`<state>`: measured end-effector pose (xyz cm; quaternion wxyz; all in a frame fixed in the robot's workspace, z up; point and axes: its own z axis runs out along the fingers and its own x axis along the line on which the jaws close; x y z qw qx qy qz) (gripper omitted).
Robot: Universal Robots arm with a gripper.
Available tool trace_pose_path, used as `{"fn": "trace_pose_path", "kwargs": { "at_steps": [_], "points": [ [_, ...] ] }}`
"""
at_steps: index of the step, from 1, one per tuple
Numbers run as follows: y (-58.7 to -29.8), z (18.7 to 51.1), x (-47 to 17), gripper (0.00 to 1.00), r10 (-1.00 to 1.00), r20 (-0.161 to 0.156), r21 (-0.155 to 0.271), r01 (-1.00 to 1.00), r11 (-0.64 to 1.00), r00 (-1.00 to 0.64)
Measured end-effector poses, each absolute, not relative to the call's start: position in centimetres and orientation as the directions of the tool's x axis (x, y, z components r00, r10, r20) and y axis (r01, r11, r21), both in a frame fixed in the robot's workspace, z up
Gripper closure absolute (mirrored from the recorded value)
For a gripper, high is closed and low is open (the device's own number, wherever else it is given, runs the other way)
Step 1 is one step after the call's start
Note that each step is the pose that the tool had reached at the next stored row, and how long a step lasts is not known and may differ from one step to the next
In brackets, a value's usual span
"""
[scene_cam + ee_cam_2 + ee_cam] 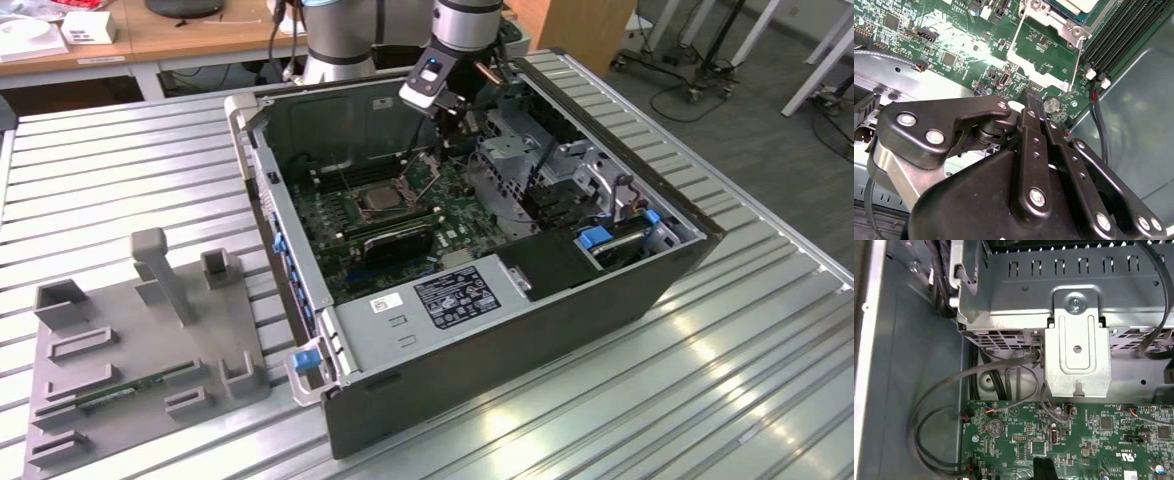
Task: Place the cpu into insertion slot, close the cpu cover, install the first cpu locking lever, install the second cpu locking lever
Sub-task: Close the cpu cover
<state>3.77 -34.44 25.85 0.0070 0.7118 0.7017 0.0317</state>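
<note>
Presently, the small silvery-grey square cpu (384, 201) is seated in the metal-rimmed square insertion slot (358, 212), the thin silvery windowed cpu cover (1054, 24) stands swung open, and the black gripper (1033, 97), fingers pressed together and empty, is held just beside the cover's free edge, apparently for pushing rather than grasping.

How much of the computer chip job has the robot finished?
Looks done: the cpu sits in the insertion slot. In hand: the gripper, fingers together, has its tip by the free edge of the cpu cover, which is open, with the green motherboard showing through its window. Left: shutting the cover, then fastening both locking levers.
</note>
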Motion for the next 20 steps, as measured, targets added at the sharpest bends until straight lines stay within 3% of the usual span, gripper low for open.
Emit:
{"fn": "trace_pose_path", "kwargs": {
  "at_steps": [20],
  "points": [
    [-34.4,24.6,1.9,0.89,0.999,0.036,0.056,0.998,-0.015,0.013]
  ]
}}
